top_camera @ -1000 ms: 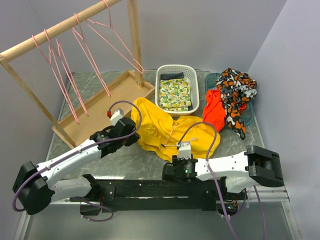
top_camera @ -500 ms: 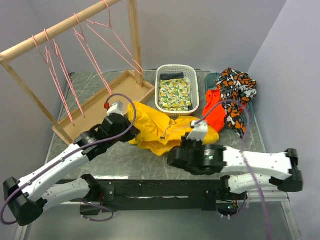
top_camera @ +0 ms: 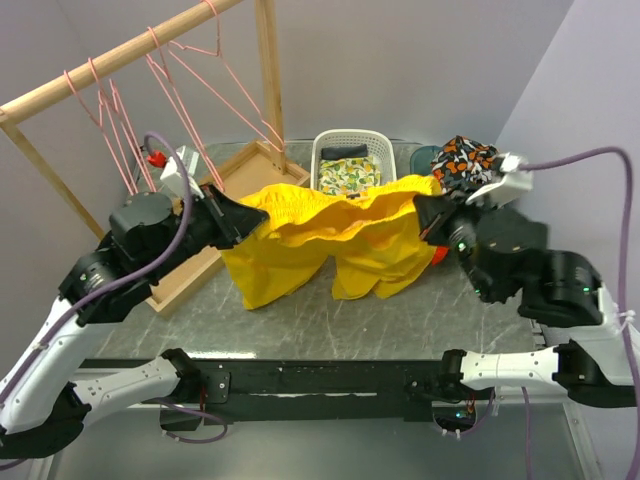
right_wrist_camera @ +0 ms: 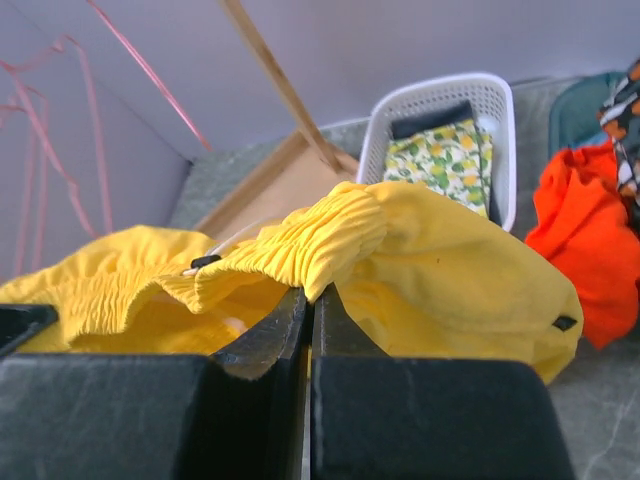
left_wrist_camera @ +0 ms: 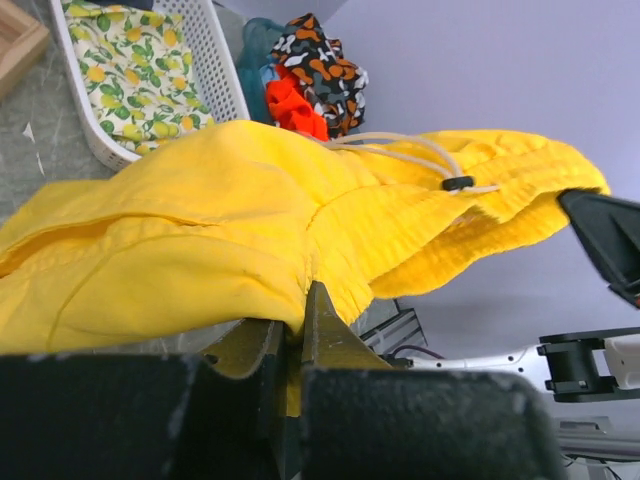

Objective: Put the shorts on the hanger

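Observation:
The yellow shorts (top_camera: 330,235) hang stretched by the waistband between my two grippers, above the table, with both legs drooping down. My left gripper (top_camera: 248,213) is shut on the waistband's left end; the left wrist view shows fabric (left_wrist_camera: 220,220) pinched between the jaws of that gripper (left_wrist_camera: 303,310). On the right end, my right gripper (top_camera: 425,215) is shut on the gathered elastic (right_wrist_camera: 330,240), its jaws (right_wrist_camera: 310,295) pressed together on it. A white drawstring (left_wrist_camera: 400,140) loops off the waistband. Several pink wire hangers (top_camera: 250,97) hang on the wooden rail behind, apart from the shorts.
The wooden rack (top_camera: 100,65) with its tray base (top_camera: 250,165) stands at the back left. A white basket (top_camera: 350,133) holding lemon-print cloth sits behind the shorts. A patterned cloth (top_camera: 465,160) and an orange-red cloth (right_wrist_camera: 585,240) lie at the back right. Walls close in on three sides.
My right gripper closed on the waistband. Both arms then rose and spread apart, lifting the shorts off the table and stretching them in the air.

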Motion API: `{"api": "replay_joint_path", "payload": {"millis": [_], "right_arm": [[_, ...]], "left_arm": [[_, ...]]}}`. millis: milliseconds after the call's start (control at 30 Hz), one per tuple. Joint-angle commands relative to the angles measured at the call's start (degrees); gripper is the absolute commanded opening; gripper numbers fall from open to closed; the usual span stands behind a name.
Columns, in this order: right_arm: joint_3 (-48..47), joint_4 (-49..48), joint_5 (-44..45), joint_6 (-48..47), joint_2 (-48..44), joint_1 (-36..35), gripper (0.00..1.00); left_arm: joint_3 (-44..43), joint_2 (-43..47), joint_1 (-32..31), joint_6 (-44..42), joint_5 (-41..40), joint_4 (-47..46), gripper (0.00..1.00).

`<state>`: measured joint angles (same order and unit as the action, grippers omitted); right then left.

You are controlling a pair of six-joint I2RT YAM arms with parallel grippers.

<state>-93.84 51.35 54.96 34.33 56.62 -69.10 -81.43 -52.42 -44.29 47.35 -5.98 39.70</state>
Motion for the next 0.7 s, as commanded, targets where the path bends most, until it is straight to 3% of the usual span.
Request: {"api": "replay_joint_path", "payload": {"millis": [0,133,333,467,533,667], "right_arm": [[-9.5,-0.6,0.2,-7.5,3.5,0.6,0.00],[-7.4,-0.9,-3.3,-7.2,5.2,4.8,0.00],[27.4,-16.0,-24.1,-0.2,-2.5,18.8,0.00],[39.6,-23.0,-31.9,2.7,-2.8,23.1,0.00],[42.7,-25.4,-33.9,3.3,-2.3,23.7,0.00],[44.4,-27.3,-35.6,3.4,-0.8,24.4,0.00]], "left_arm": [[-3.7,-0.2,0.3,-1.5,-0.2,3.1,0.01],[2.0,2.2,0.3,0.9,-1.6,2.0,0.01],[26.9,7.8,0.3,6.2,-3.9,-8.2,0.01],[41.9,6.9,-0.3,7.0,-1.8,-16.1,0.01],[43.8,5.9,-0.9,6.2,-1.8,-18.1,0.02],[42.0,4.7,-1.5,3.4,-2.4,-16.6,0.27]]}}
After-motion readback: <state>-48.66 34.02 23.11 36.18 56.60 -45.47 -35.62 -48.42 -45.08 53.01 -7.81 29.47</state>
